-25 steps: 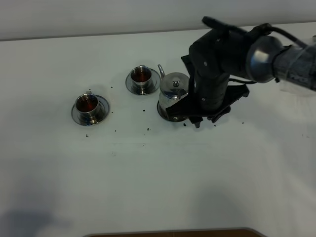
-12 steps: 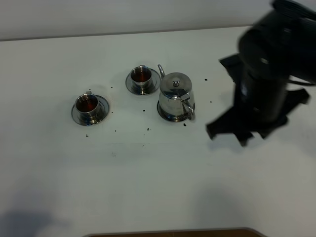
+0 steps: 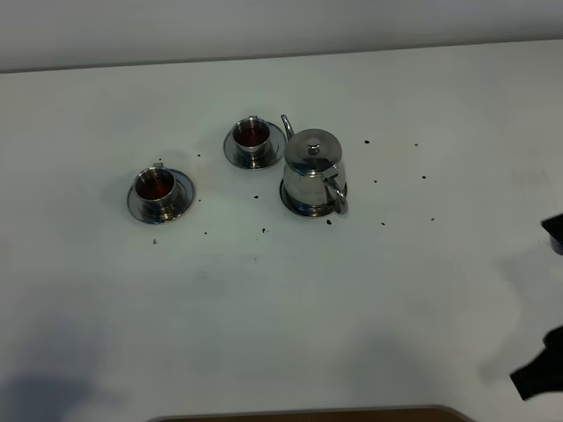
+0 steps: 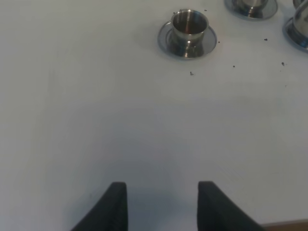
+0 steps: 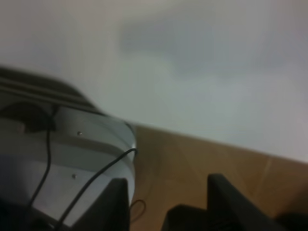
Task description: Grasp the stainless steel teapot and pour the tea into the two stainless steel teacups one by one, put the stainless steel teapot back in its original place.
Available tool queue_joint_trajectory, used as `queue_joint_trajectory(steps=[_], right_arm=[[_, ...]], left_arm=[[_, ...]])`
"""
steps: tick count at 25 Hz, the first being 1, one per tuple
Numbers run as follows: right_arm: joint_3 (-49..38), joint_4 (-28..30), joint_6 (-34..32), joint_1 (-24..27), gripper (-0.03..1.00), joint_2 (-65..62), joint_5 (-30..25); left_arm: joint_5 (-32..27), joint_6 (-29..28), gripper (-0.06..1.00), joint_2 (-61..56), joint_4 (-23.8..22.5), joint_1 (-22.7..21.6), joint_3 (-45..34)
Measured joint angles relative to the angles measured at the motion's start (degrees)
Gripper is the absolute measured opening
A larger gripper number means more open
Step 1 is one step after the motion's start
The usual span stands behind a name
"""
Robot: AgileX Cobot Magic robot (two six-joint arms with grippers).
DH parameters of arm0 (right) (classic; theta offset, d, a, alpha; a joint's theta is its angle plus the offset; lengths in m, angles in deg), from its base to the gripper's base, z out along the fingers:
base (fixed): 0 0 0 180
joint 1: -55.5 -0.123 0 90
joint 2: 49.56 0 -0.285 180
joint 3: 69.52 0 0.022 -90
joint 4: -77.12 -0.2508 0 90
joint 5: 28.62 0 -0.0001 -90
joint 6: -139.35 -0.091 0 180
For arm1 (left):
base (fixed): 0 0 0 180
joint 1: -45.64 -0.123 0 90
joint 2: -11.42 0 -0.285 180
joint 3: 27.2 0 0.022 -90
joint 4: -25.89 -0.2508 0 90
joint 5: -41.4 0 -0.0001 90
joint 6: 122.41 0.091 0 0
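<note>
From my high camera, the stainless steel teapot [image 3: 312, 173] stands upright on its round steel saucer [image 3: 293, 205] near the middle of the white bench [image 3: 281, 308], lid on, spout toward the far side, loop handle toward the near right. Just beside its spout sits one teacup [image 3: 252, 135] on a saucer [image 3: 236, 153], dark tea showing inside. A second teacup [image 3: 156, 187], also holding dark liquid, rests on its own saucer [image 3: 180, 201] further left and nearer, well apart from the pot. Small dark specks [image 3: 382, 223] dot the bench around the three pieces. At the right edge I see only dark slivers of my right arm [image 3: 538, 373], clear of everything.

From my left wrist camera, the left hand [image 4: 161, 204] hangs over bare bench with its two black fingers [image 4: 113, 204] spread apart and nothing between them. Far ahead stands a teacup [image 4: 189, 25] on its saucer [image 4: 210, 42]; the rim of another saucer [image 4: 251, 9] and an edge of the teapot's base [image 4: 299, 30] are cut off at the frame's border.

From my right wrist camera, the picture is blurred. The right hand [image 5: 168, 202] shows two dark fingers [image 5: 230, 202] set apart, empty, over a brown surface [image 5: 202, 159] beside a grey rounded housing [image 5: 86, 159] with a black cable [image 5: 96, 180]. No task item appears here.
</note>
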Motion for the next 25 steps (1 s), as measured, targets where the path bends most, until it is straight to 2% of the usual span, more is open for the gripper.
queue_joint_trajectory(steps=[5, 10, 22, 25], right_arm=[[-7.43, -1.32, 2.17, 0.0, 0.38, -14.33, 1.24], [-8.95, -1.25, 2.41, 0.0, 0.38, -24.25, 3.82], [-8.95, -1.2, 2.51, 0.07, 0.38, -27.5, 4.04], [-8.95, -1.08, 2.41, 3.67, 0.38, -28.66, 4.04]], left_arm=[[0.0, 0.0, 0.39, 0.0, 0.0, 0.0, 0.0], [0.0, 0.0, 0.39, 0.0, 0.0, 0.0, 0.0], [0.0, 0.0, 0.39, 0.0, 0.0, 0.0, 0.0], [0.0, 0.0, 0.39, 0.0, 0.0, 0.0, 0.0]])
